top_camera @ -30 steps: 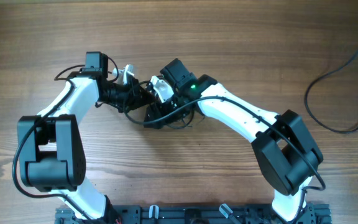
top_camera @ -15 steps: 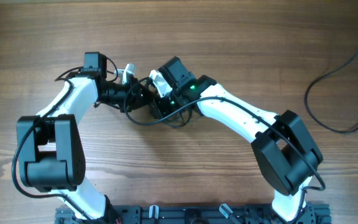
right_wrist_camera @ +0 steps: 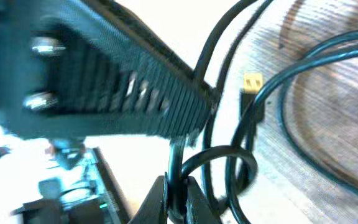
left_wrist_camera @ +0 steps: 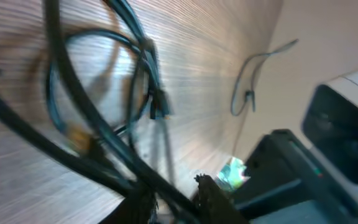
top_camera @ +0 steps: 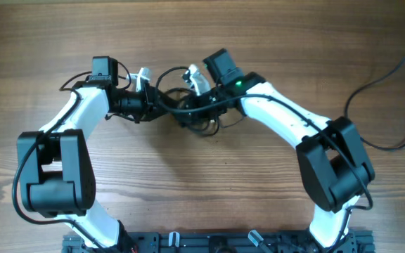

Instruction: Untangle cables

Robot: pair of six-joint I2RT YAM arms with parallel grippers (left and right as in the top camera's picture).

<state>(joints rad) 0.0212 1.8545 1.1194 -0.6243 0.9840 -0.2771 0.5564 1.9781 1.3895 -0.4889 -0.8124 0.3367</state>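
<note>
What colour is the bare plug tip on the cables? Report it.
Gold-yellow plug tip, on a black cable; clearest in the right wrist view.

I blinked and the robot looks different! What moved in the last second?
The right gripper, pinched shut on the cables, swung to the robot's right and farther from its base, away from the left gripper. That drew the cables out between the two arms, and a loop opened up. The left gripper hardly moved.
</note>
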